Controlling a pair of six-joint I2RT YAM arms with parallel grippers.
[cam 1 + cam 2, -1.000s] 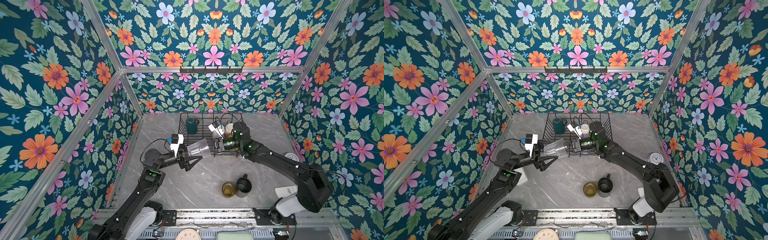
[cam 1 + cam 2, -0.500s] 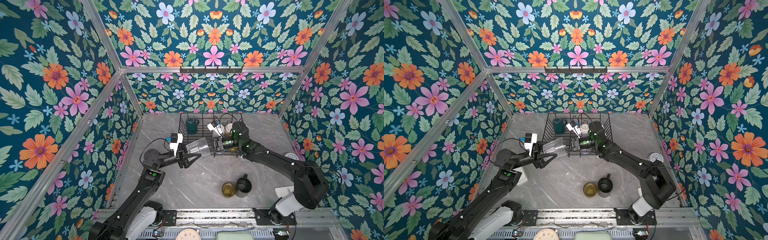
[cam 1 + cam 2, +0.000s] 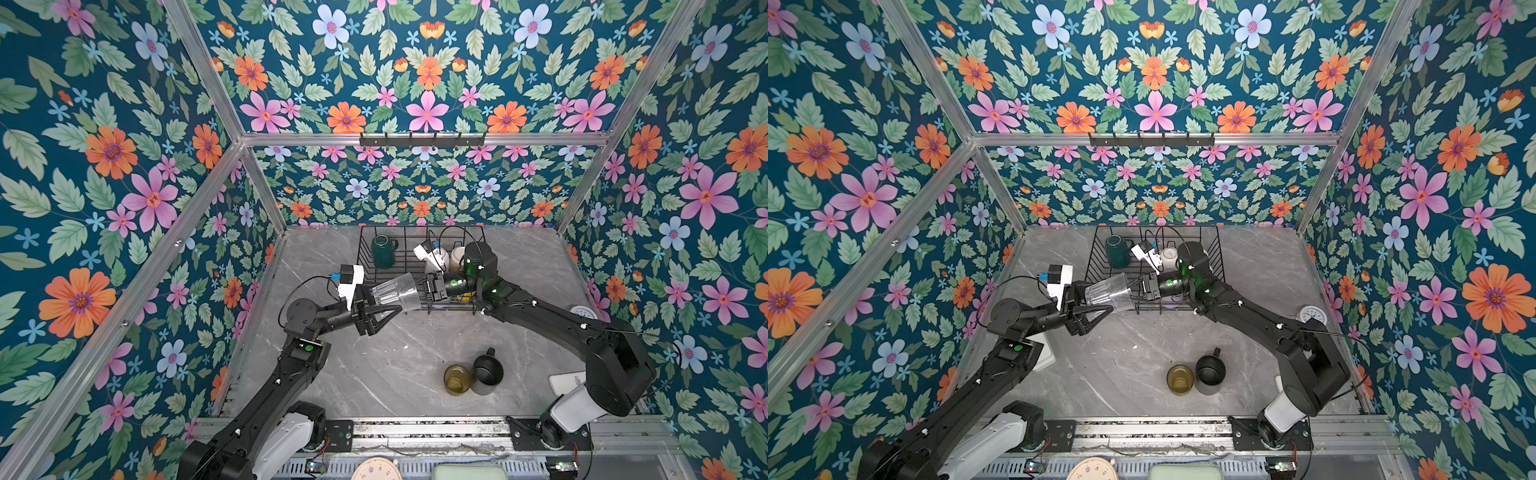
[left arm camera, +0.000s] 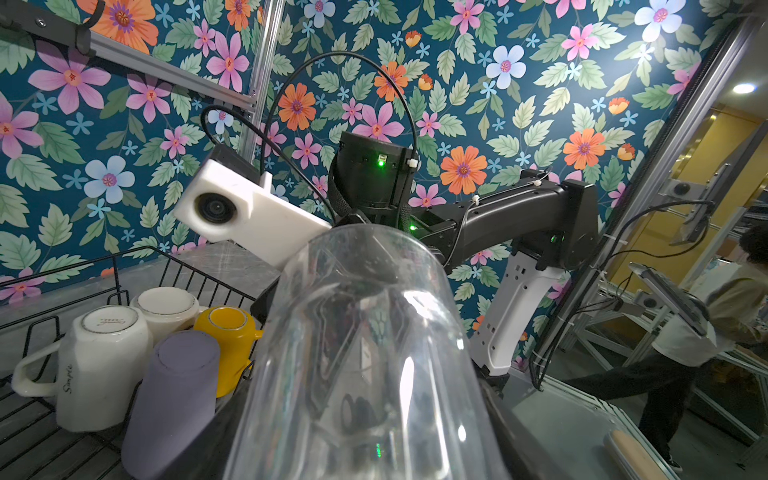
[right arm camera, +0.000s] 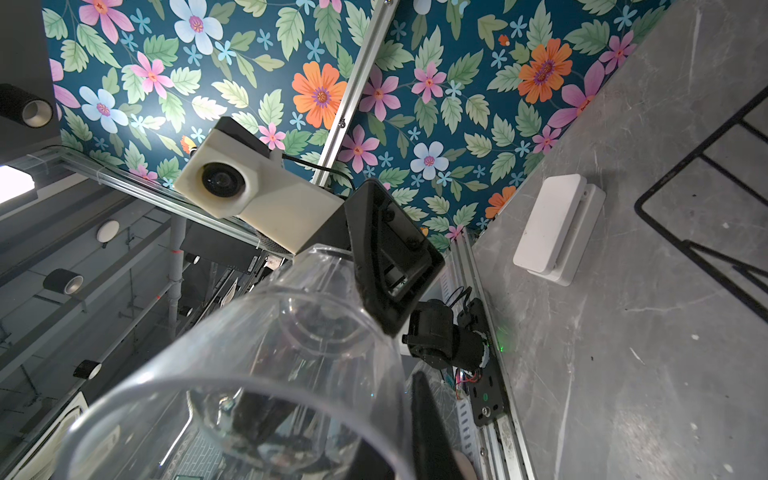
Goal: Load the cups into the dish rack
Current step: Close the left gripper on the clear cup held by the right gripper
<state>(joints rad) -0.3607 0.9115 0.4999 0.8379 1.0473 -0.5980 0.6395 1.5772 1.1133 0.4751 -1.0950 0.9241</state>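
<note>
Grey marble tabletop [image 3: 374,374] spans the floor between flower-papered walls. The black wire dish rack [image 3: 368,266] stands at its far middle, against the back wall.

Both arms reach in toward the rack's near left corner and meet there, with the clear glass [image 3: 392,291] lying on its side in the air between them, above the rack's front rim. The left gripper [image 3: 384,305] straddles the glass's closed end. In the right wrist view one black finger [image 5: 390,257] lies flat against the wall near the base, and the left wrist view shows the glass filling the space between the fingers, so it is grasping the glass. The right gripper [image 3: 422,289] comes from the opposite side with its jaws pinched tight on the wall at the glass's open rim.

Inside the rack, the dark green mug [image 3: 383,251] stands alone in the far left part. The right half holds four cups close together, all bottom up in the left wrist view: the white mug with script [image 4: 99,365], a second white mug [image 4: 166,307] behind it, the yellow mug [image 4: 226,336] and the lilac tumbler [image 4: 174,399], which leans.

Well apart from the rack, at the near right of the table, the black mug [image 3: 487,372] and the amber glass [image 3: 456,379] stand just beside each other.

A small white alarm clock [image 3: 582,311] lies at the table's right edge, beside the right arm.
</note>
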